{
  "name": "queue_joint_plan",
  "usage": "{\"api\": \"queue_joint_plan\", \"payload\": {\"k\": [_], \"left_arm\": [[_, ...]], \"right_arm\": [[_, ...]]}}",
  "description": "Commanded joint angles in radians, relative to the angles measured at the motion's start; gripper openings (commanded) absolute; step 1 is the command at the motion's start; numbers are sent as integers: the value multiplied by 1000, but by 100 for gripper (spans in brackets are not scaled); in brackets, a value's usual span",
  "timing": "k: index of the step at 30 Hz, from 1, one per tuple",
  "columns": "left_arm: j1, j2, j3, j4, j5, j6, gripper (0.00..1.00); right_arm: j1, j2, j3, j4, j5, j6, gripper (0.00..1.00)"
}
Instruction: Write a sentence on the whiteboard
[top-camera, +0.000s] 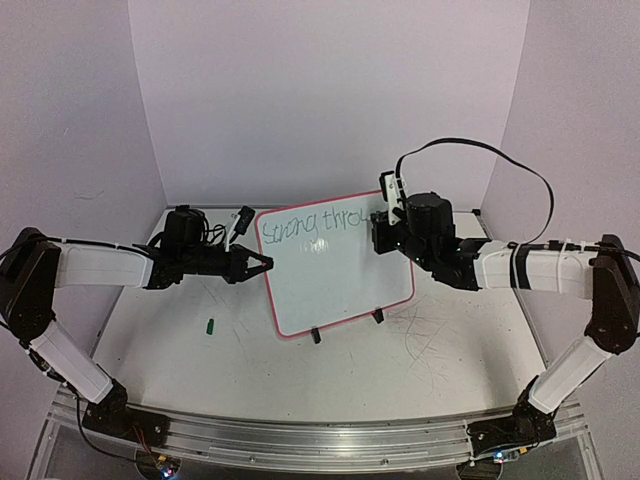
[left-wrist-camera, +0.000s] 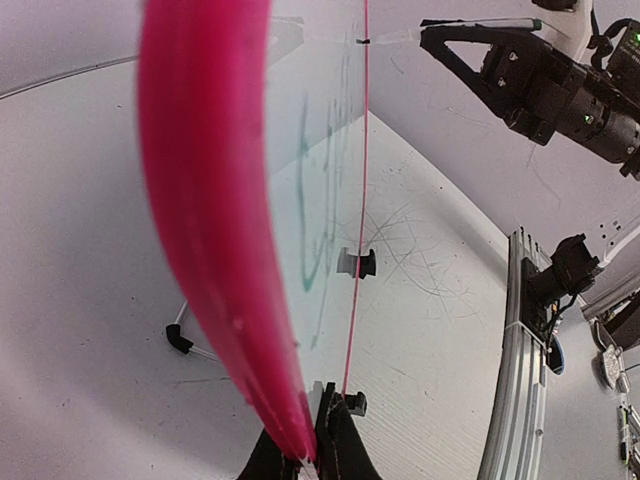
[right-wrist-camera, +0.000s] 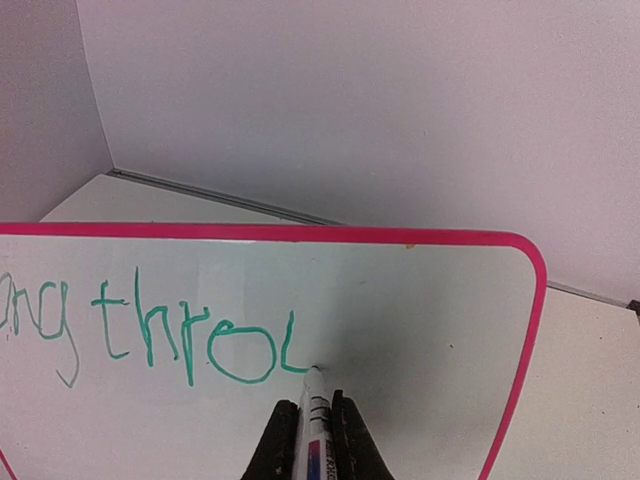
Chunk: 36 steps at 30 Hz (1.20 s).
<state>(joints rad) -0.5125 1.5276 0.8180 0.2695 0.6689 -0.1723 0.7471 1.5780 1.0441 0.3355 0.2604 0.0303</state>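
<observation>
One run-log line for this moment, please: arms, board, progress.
left gripper: shut on whiteboard, left edge | right gripper: shut on marker, tip on board | sentence: green, reaches "Strong throu", unfinished

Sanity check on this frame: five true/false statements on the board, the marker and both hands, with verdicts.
1. The right hand holds a marker with its tip on the whiteboard. True.
2. The writing is red. False: it is green.
3. The left hand is clamped on the whiteboard's left edge. True.
4. Two full lines are written. False: there is one line, reaching "throu".
5. The whiteboard lies flat. False: it stands tilted on black clip feet.
</observation>
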Motion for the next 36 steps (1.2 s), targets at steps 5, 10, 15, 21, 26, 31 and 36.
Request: {"api": "queue_joint_plan", "payload": {"k": [5, 10, 15, 21, 26, 31, 36], "left_arm": [[8, 14, 31, -35, -147, 105, 0], [8, 17, 34, -35, -146, 106, 0], [8, 14, 32, -35, -147, 106, 0], [8, 16, 33, -35, -147, 107, 0], [7, 14, 31, -35, -147, 108, 0], [8, 14, 29, -35, -150, 108, 0], [8, 16, 31, -35, -149, 109, 0]], "right_arm": [[1, 21, 68, 39, 43, -8, 0], [0, 37, 82, 48, 56, -11, 0], [-1, 44, 95, 57, 63, -16, 0], [-1, 46, 102, 60, 64, -19, 0], [-1, 45, 97, 51, 45, -15, 0], [2, 23, 60, 22, 22, 12, 0], [12, -3, 25, 3, 29, 17, 0]]}}
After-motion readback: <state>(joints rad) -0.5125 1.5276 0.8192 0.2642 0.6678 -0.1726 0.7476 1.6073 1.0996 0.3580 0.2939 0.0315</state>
